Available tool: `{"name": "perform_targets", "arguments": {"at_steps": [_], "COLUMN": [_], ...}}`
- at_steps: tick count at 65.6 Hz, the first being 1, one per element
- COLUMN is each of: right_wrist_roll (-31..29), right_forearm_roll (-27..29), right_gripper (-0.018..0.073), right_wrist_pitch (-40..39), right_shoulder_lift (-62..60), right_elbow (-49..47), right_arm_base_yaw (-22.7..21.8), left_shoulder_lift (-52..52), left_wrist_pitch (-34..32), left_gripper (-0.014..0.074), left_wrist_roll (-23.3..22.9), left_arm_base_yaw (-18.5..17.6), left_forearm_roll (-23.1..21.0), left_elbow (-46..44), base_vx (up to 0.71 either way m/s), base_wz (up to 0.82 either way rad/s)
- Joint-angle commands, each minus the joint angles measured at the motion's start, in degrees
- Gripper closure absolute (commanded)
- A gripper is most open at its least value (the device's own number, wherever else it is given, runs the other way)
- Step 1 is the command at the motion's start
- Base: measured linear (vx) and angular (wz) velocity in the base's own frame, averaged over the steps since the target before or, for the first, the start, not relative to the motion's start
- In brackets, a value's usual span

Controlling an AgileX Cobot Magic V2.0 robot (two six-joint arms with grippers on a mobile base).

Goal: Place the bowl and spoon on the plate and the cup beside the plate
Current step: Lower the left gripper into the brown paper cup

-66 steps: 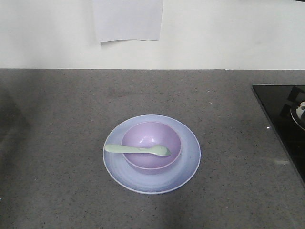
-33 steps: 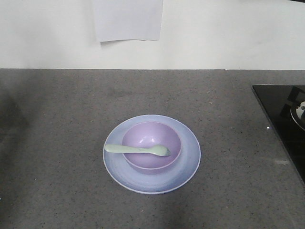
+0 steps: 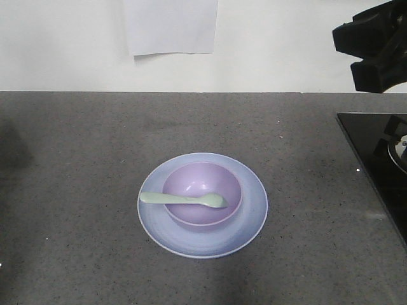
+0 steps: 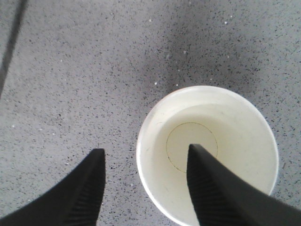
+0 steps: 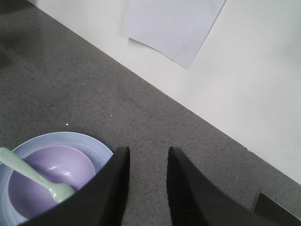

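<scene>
The lavender bowl (image 3: 202,192) sits in the middle of the pale blue plate (image 3: 251,210). The mint-green spoon (image 3: 181,199) lies across the bowl, its handle pointing left. The cup (image 4: 235,136) shows only in the left wrist view, seen from above, white inside and upright on the counter. My left gripper (image 4: 145,151) is open astride the cup's left wall, one finger outside and the other over its inside. My right gripper (image 5: 148,150) is open and empty, above the counter just right of the plate (image 5: 89,143). The right arm (image 3: 375,44) hangs at the front view's upper right.
A black hob (image 3: 375,159) takes up the counter's right edge. A white wall runs along the back with a sheet of paper (image 3: 170,25) stuck to it. The counter is speckled grey stone.
My right arm has come into the front view at the upper right. Plate, bowl and spoon have not moved.
</scene>
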Motion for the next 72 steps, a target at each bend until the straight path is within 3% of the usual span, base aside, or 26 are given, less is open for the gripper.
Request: {"name": "perform_targets", "arguments": {"at_steps": [1, 54, 61, 72], "right_wrist_roll": [-0.40, -0.40, -0.40, -0.40], "right_forearm_roll": [0.47, 0.46, 0.46, 0.46], "right_gripper": [0.0357, 0.0357, 0.0357, 0.0357], "right_wrist_pitch": [-4.48, -4.67, -4.67, -4.44], "right_shoulder_lift": [-0.72, -0.72, -0.72, -0.72], "right_elbow": [-1.29, -1.29, -1.29, -1.29], "right_arm_base_yaw": [-0.17, -0.17, -0.17, -0.17], "left_shoulder_lift": [-0.80, 6.08, 6.38, 6.37], "left_wrist_pitch": [-1.44, -1.80, -1.87, -2.44], "left_gripper": [0.0208, 0.0225, 0.0302, 0.0566], "left_wrist_roll": [0.45, 0.84, 1.09, 2.77], "left_arm_base_yaw": [0.05, 1.37, 1.37, 1.37], "left_forearm_roll": [-1.05, -2.76, -2.75, -2.97], "left_elbow": [-1.24, -1.24, -1.24, -1.24], "base_vx": [0.00, 0.00, 0.00, 0.00], "base_wz": [0.00, 0.00, 0.00, 0.00]}}
